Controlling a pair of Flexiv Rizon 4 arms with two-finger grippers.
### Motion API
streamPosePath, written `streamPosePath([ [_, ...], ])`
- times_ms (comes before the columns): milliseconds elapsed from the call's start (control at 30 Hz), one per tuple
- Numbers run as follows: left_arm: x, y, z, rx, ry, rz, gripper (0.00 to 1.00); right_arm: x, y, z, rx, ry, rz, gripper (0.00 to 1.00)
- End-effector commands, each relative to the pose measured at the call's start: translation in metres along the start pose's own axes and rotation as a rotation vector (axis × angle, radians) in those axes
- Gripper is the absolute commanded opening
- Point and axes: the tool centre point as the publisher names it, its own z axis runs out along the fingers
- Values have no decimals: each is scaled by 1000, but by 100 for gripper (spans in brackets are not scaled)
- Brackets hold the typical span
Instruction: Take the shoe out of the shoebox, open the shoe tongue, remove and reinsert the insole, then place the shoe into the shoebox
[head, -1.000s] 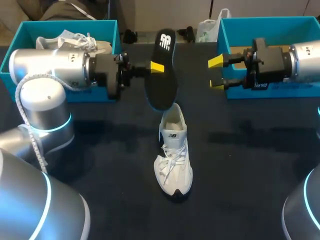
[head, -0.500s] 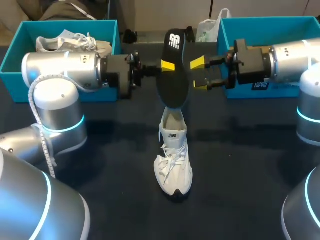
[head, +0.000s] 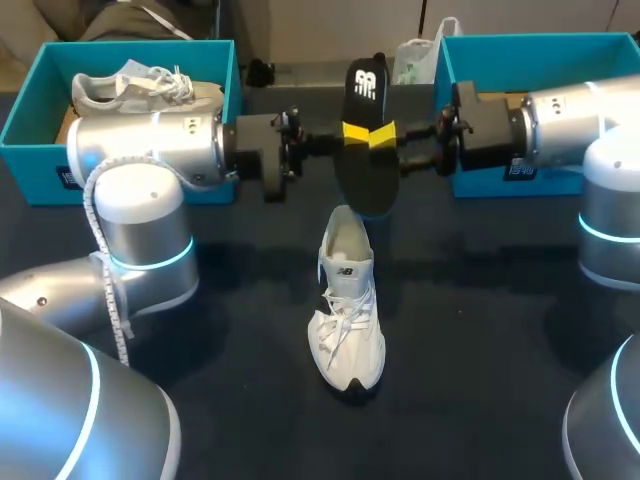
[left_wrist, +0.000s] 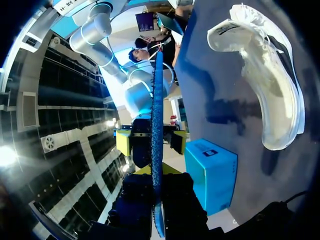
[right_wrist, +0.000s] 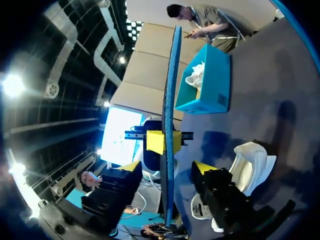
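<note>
While the insole (head: 365, 150) hangs upright in mid-air over the far part of the table (head: 480, 330), there's an arm at it from each side. The left gripper (head: 353, 130) has it pinched across the middle, and from that arm's own wrist camera the insole runs edge-on straight out between the clamped fingers. The right gripper (right_wrist: 166, 167) is another story: its yellow tips stand wide, one on each side of the insole, neither touching as far as I can see. The shoe (head: 347, 310) sits on its sole just below, toe towards the robot, collar gaping, with the insole's lower end just above its heel. Nobody's holding that shoe, mind. Behind it there's a teal shoebox (head: 452, 80) at the right and another teal box (head: 30, 120) at the left with a second shoe (head: 150, 88) in it.

Reinsertion looks like the job now. To do it well, I'd say the right gripper should close squarely on the flat faces, near the left one's grip, so nothing twists. Then lean the insole forward and feed the lower end through the collar towards the toe, not straight down into the heel. It looks floppy and would likely buckle if shoved. One gripper ought to steady the shoe, or it may skid or tip.
</note>
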Motion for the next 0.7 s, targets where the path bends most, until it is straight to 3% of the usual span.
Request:
streamPosePath([
  [33,1,1,4,0,-3,3,0,-1,1,4,1,6,-2,32],
  [233,1,1,6,-7,-6,-2,0,-2,1,4,2,13,-6,13],
  [400,-1,0,12,-14,-14,-5,0,-2,1,6,9,19,-9,10],
  [567,-1,-1,15,-13,-19,-8,0,-2,2,7,12,25,-13,0],
  [700,1,-1,15,-17,-16,-10,0,-2,2,7,11,27,-13,0],
])
